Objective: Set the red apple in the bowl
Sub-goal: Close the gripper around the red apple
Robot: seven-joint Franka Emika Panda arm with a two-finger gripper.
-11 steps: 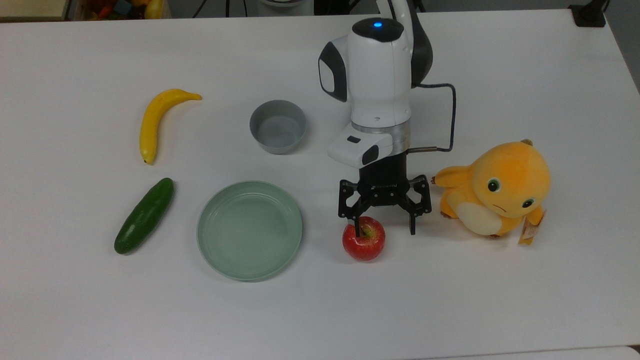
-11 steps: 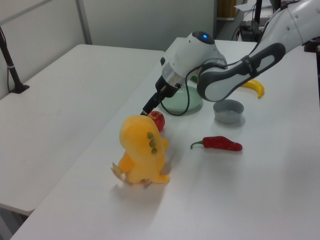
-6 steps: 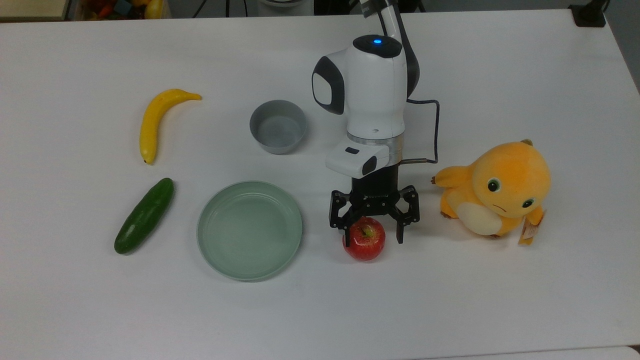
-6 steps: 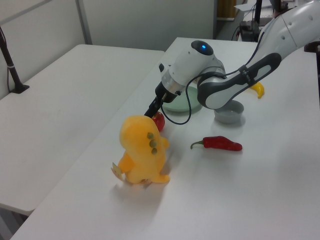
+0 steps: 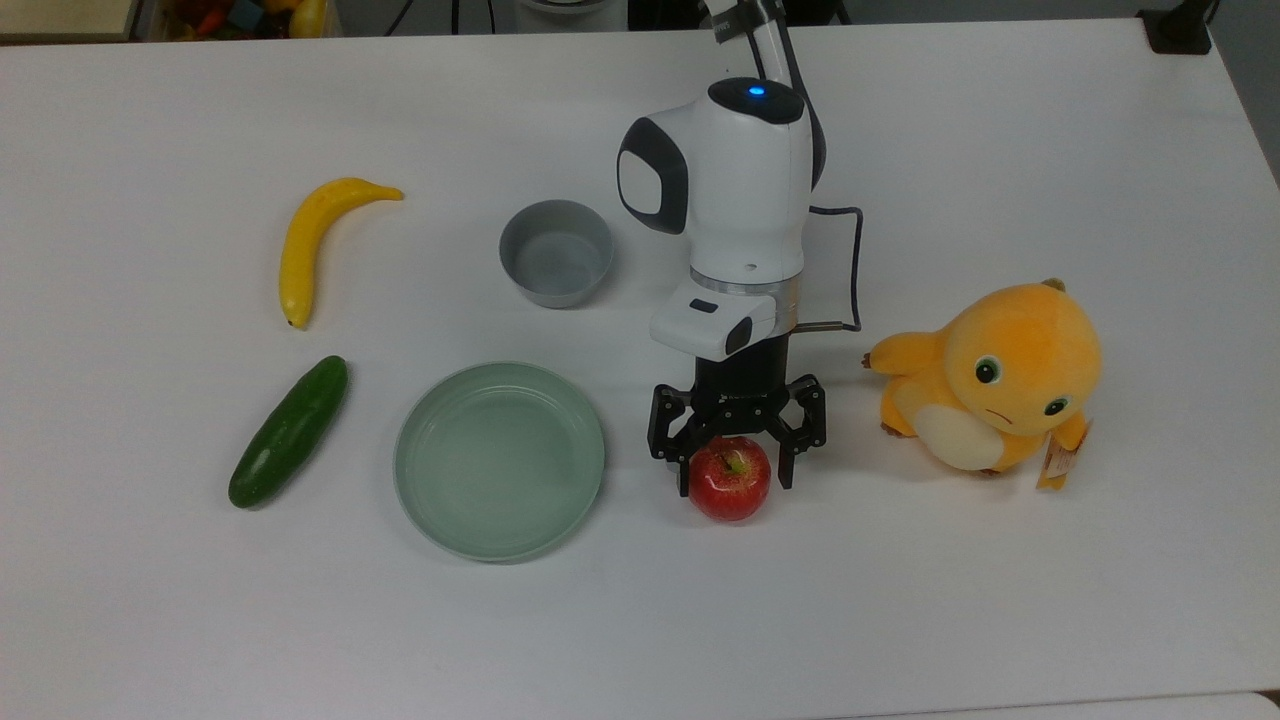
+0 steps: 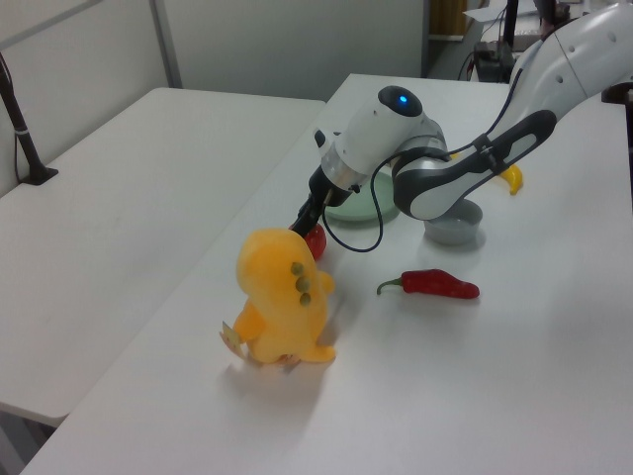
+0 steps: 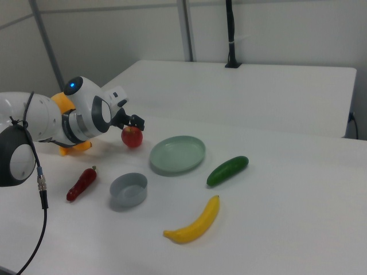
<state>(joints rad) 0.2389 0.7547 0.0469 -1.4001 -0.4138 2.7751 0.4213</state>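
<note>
Grasping is the step in hand. Just below the middle of the top view, the gripper (image 5: 736,470) sits low over the red apple (image 5: 730,478), its black fingers (image 5: 684,470) spread wide, one on each side of the fruit and not yet pressed against it. The apple rests on the white table (image 5: 1000,600), stem up, between the pale-green plate (image 5: 430,505) toward the top view's left and the orange plush toy (image 5: 995,385) toward the top view's right. The grey bowl (image 5: 556,252) stands empty in the upper middle of the frame, up and to the left of the apple and apart from the plate.

In the left view the apple (image 6: 316,240) peeks out behind the toy, and a red chili pepper (image 6: 435,284) lies near the bowl (image 6: 452,220).

Next, by my judgement, the fingers need to close squarely on the apple's widest part, then lift it clear before carrying it to the bowl. That bowl looks barely wider than the apple, so the drop should be centred, low and gentle. A glossy round fruit may slip if the pinch lands too high.
</note>
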